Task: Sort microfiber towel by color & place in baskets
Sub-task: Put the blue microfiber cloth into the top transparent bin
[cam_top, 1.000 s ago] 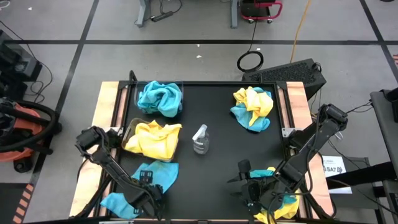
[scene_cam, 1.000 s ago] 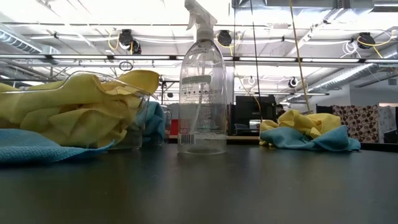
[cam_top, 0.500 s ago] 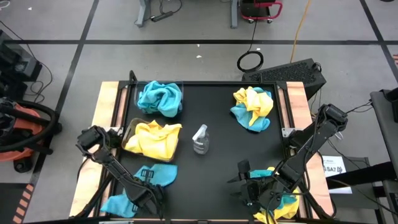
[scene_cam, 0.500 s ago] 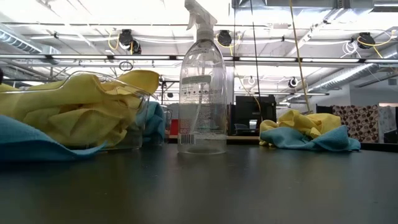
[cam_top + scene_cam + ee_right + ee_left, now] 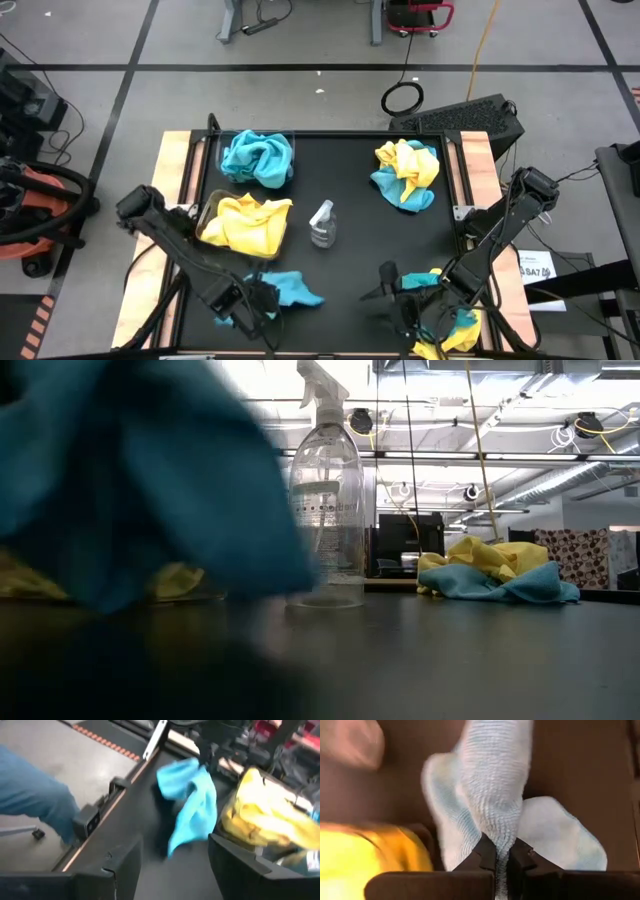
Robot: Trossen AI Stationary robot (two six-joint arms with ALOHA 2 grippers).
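Note:
A teal microfiber towel point(image 5: 295, 290) hangs bunched from my left gripper point(image 5: 252, 300), which is shut on it near the table's near left. In the low view the towel point(image 5: 150, 480) fills the left as a blur. Two clear baskets stand at the far left. One point(image 5: 292, 140) holds teal towels and the other point(image 5: 207, 210) holds yellow ones. My right gripper point(image 5: 172, 865) stands open at the near right with nothing between its fingers. It is beside yellow and teal towels point(image 5: 450, 330). My left gripper pinches a gathered fold of the teal towel point(image 5: 500, 837) between its two fingers. The fingers come from above, as the left wrist view shows. The towel point(image 5: 192, 805) hangs slack below them. I cannot tell whether its lower end touches the table.
A clear spray bottle point(image 5: 322, 222) stands upright mid-table. A pile of yellow and teal towels point(image 5: 405, 172) lies at the far right. Bare black tabletop point(image 5: 350, 160) lies between the baskets and that pile. A person's blue-clad leg point(image 5: 35, 795) shows beyond the table's near edge.
My left gripper has shut on the teal towel that lay spread at the near left. It has then risen and gone toward the table's right. The towel has been drawn up off the table into a bunch and hangs from the fingers.

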